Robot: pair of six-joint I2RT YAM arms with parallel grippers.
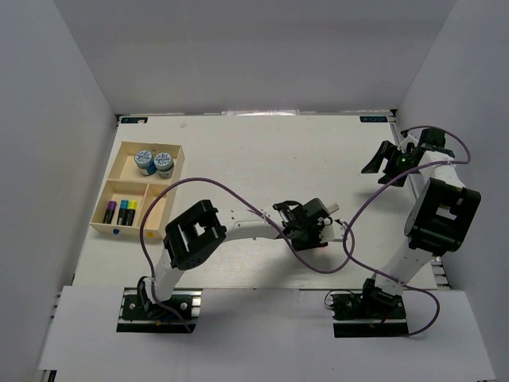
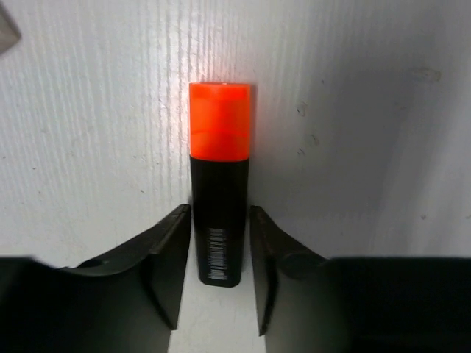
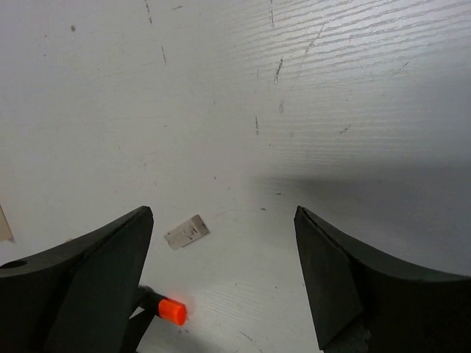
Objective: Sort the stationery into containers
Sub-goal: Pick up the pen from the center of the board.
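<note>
Right of the tray (image 1: 127, 173), the left gripper (image 2: 220, 220) clamps the orange-capped highlighter (image 2: 219, 184); farther right, the right gripper (image 3: 222, 213) stands wide open.

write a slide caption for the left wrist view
Left gripper with jaws against both sides of the orange-capped highlighter, which lies on the white table.

Orange-capped highlighter (image 2: 219, 184), eraser (image 3: 186, 231) outside tray (image 1: 126, 165); three highlighters (image 1: 119, 212), two rolls (image 1: 153, 162) inside
</note>
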